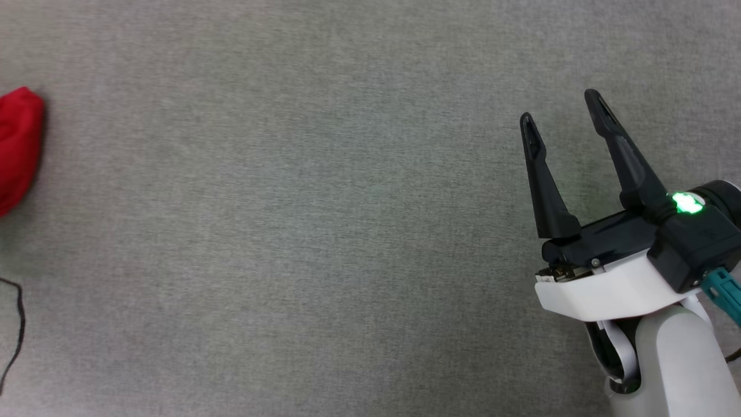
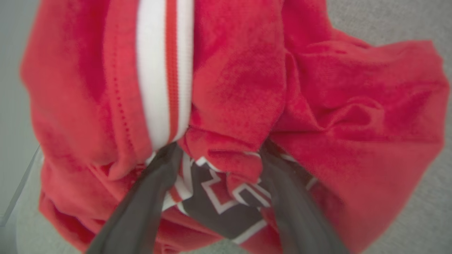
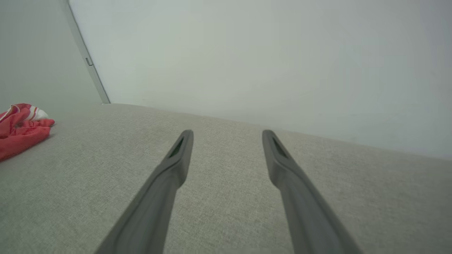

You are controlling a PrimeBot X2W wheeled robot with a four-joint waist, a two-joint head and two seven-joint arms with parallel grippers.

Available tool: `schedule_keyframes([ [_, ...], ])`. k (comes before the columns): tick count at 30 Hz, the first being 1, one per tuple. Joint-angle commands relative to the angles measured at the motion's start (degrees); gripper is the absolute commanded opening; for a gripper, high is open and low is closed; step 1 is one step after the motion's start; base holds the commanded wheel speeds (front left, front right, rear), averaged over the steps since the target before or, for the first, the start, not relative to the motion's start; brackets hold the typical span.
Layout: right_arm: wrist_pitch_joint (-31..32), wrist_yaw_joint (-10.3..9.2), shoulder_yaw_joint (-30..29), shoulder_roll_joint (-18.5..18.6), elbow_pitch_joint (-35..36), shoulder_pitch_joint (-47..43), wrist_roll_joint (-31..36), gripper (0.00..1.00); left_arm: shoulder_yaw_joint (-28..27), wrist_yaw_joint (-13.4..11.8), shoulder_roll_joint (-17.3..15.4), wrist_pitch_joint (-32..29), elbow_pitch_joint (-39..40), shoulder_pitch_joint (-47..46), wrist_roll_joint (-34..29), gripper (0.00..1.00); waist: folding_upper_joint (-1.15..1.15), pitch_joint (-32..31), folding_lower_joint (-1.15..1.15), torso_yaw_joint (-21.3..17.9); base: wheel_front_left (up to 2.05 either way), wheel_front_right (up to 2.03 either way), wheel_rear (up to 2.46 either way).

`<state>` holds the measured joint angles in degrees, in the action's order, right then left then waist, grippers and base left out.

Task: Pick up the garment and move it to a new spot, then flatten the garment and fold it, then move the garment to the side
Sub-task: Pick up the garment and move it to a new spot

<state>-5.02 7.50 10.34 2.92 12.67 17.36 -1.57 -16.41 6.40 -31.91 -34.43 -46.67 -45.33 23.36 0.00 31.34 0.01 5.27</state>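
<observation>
Grey woven fabric surface (image 1: 324, 231) here, flat and wide. Over at its far left edge sits the red garment (image 1: 17, 145), bunched in a heap, a white striped sleeve showing on top. Nearer, also at the left edge, a thin black cord (image 1: 17, 324) trails across the cloth.

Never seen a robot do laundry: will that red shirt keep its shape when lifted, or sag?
Probably sags: the garment lies crumpled in soft folds. Likely light, as thin cloth. Pushed, it may bunch on the woven grey surface.
</observation>
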Motion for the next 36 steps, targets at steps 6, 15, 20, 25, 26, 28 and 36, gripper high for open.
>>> schedule_keyframes([
  [6, -0.48, -0.02, 0.15, -0.06, -0.85, 0.87, -0.46, 1.00, 0.26, -1.57, 2.16, -1.27, -4.54, 5.04, 0.19, 0.14, 0.00, 0.84, -0.01, -0.92, 0.00, 0.00, 0.00],
  [15, -0.64, -0.02, -0.12, -0.05, -2.04, 0.16, -0.21, 1.00, 1.00, -1.83, 1.03, 9.29, -2.27, 2.82, -1.25, 0.00, 0.00, -3.30, -0.01, 0.32, 0.00, 0.00, 0.00],
  [20, -1.11, -0.02, -0.62, -0.05, -2.93, -1.49, -1.15, 1.00, 1.29, -2.55, 0.35, 19.10, -0.88, 1.14, -2.62, 0.00, 0.00, -7.77, -0.01, 0.82, 0.00, 0.00, 0.00],
  [25, -1.56, -0.02, -1.88, -0.06, -3.67, -3.12, -2.17, 1.00, 2.19, -1.99, 0.68, 26.95, -0.16, 0.14, -3.61, 0.00, 0.00, -12.57, -0.01, 0.80, 0.00, 0.00, 0.00],
  [26, -1.61, -0.02, -2.20, -0.06, -3.93, -3.63, -2.41, 1.00, 2.58, -2.06, 0.76, 28.65, 0.06, 0.08, -4.09, 0.00, 0.00, -13.63, -0.01, 0.73, 0.00, 0.00, 0.00],
  [28, -1.59, -0.02, -2.96, -0.06, -4.13, -4.54, -2.93, 1.00, 3.69, -1.96, 0.99, 31.49, 0.72, -0.15, -5.07, 0.00, 0.00, -15.35, -0.01, 0.48, 0.00, 0.00, 0.00],
  [36, -1.29, -0.02, -6.70, -0.06, -5.65, -9.24, -4.52, 1.00, 8.57, -2.72, 6.71, 41.50, 7.79, 3.09, -8.03, 0.00, 0.00, -22.13, -0.01, -3.69, 0.00, 0.00, 0.00],
])
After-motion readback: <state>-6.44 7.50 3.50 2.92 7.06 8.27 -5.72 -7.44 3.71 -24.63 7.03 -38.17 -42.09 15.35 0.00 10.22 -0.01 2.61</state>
